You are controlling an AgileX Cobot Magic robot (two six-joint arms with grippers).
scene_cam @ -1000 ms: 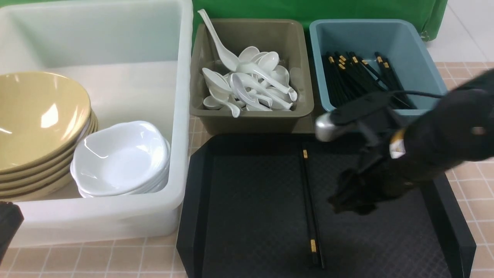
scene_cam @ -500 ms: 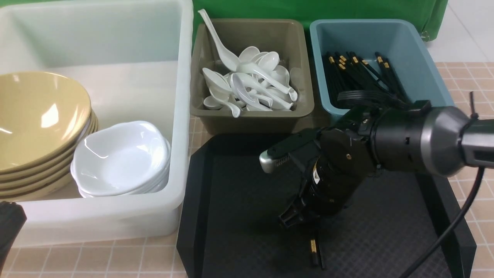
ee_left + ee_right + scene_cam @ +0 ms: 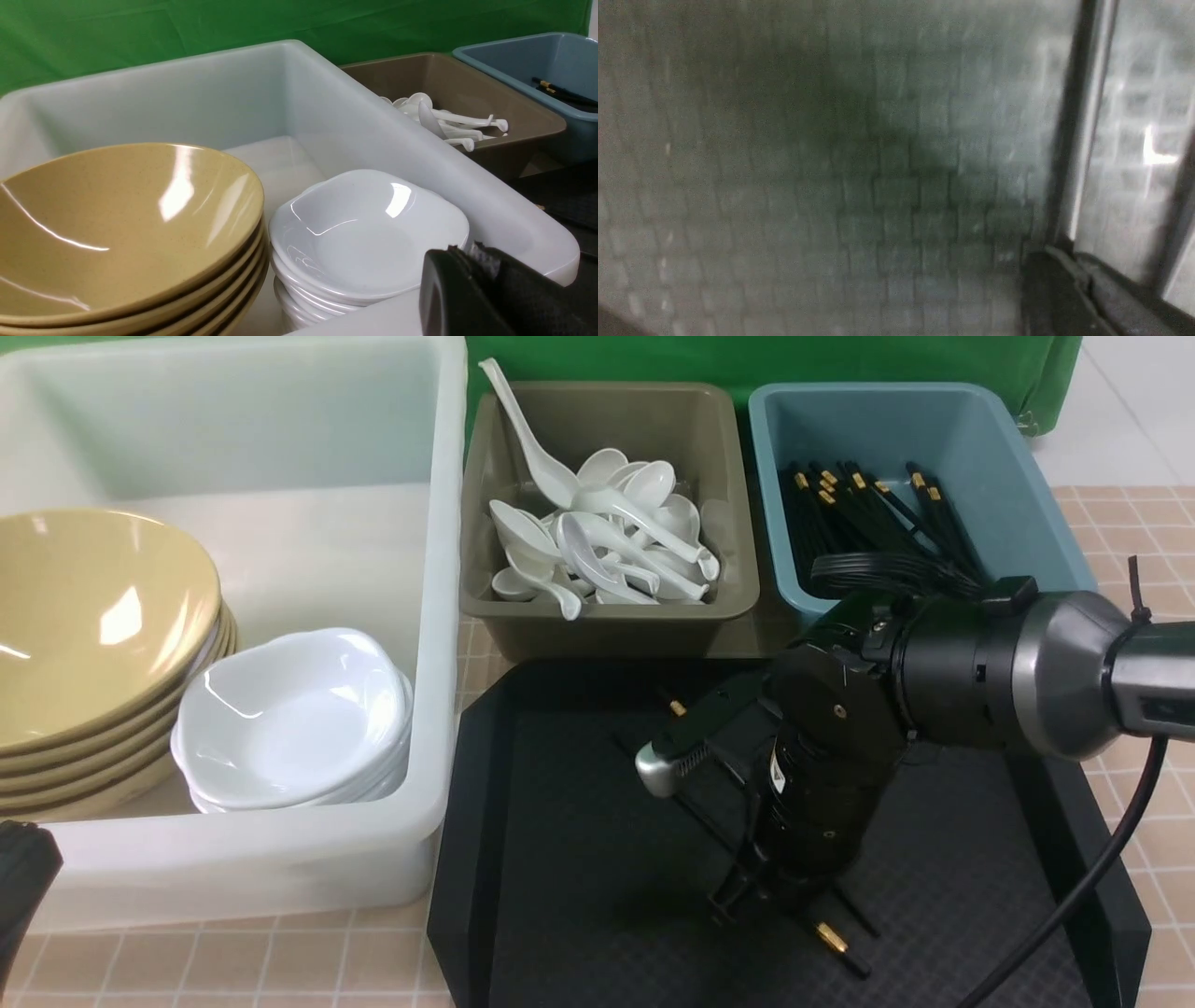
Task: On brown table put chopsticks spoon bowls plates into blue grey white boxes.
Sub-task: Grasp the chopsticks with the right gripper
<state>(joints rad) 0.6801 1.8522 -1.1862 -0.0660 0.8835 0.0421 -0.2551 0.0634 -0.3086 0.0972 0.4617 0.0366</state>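
Note:
My right gripper (image 3: 761, 896) points down into the black tray (image 3: 560, 821), shut on one of a pair of black chopsticks (image 3: 829, 938). They lie slantwise under it, one gold-banded end toward the tray's back left and one at the front. In the right wrist view a chopstick (image 3: 1066, 140) runs out from the closed right gripper (image 3: 1069, 254). My left gripper (image 3: 467, 249) is shut on nothing at the white box's (image 3: 439, 616) near rim. That box holds stacked yellow bowls (image 3: 93, 616) and white plates (image 3: 289, 709). Several spoons (image 3: 607, 537) fill the grey box (image 3: 607, 625). More chopsticks (image 3: 868, 523) lie in the blue box (image 3: 1027, 476).
The three boxes stand in a row behind and left of the black tray on the brown table (image 3: 280, 961). A green cloth (image 3: 747, 359) hangs behind them. The right arm's cable (image 3: 1102, 887) loops over the tray's right side.
My right gripper swung left and down onto the chopsticks in the tray, then shut. The chopsticks turned from lying straight front to back to a slant. The left arm stayed put.

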